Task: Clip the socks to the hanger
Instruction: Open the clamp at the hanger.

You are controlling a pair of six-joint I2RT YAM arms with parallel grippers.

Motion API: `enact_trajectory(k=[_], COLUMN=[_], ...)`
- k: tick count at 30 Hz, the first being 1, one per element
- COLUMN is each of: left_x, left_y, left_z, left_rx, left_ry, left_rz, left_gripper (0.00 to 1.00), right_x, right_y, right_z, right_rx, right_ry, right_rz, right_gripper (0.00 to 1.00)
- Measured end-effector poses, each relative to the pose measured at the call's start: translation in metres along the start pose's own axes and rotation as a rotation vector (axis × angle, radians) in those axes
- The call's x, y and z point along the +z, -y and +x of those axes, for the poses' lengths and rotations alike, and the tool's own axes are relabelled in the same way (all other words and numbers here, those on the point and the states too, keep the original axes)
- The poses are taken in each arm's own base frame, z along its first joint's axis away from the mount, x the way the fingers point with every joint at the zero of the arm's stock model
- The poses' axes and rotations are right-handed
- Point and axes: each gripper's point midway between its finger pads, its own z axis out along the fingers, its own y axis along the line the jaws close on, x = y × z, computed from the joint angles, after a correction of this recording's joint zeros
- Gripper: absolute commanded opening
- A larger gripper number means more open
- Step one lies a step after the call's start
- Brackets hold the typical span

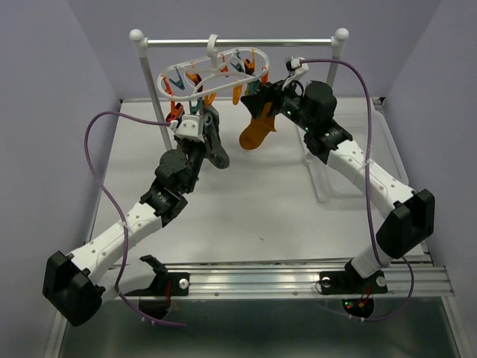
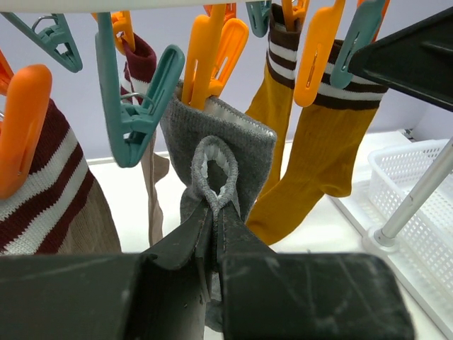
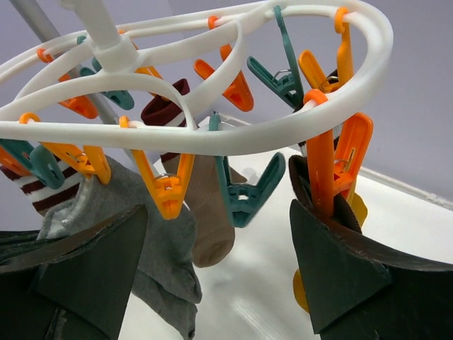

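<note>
Black fingers (image 2: 177, 248) of the left gripper (image 2: 214, 212) were clamped on a folded loop of the grey sock (image 2: 244, 142), whose top edge met the tips of an orange clip (image 2: 202, 64) on the hanger (image 3: 233, 142). Beside it, mustard socks (image 2: 318, 156) with striped cuffs hung clipped, while the right gripper (image 3: 218, 212) stood spread wide under the white ring, one finger just beside another clip, grasping nothing

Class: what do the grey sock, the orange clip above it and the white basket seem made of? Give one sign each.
The grey sock: knitted fabric, matte; fine ribbing and soft folds. The orange clip: probably moulded plastic, smooth, slightly glossy, uniform colour. The white basket: likely plastic, rigid lattice of holes.
</note>
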Motion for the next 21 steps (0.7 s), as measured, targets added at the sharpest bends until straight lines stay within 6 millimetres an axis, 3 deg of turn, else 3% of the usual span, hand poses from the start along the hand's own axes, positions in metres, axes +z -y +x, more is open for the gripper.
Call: enact_trajectory(k=[9,21], left_x=[0.001,0.002], left_y=[0.000,0.001], left_z=[0.000,0.002], left_rx=[-0.001,0.000], left_ry=[0.002,-0.002], left_rz=[0.000,0.000], left_gripper=[0.00,0.00], right_x=[0.015,0.017], right_y=[0.010,0.006], right_z=[0.011,-0.007], right_rx=[-0.040,-0.097], right_ry=[0.008,0.097], right_rz=[0.006,-0.016], right_gripper=[0.79,0.79])
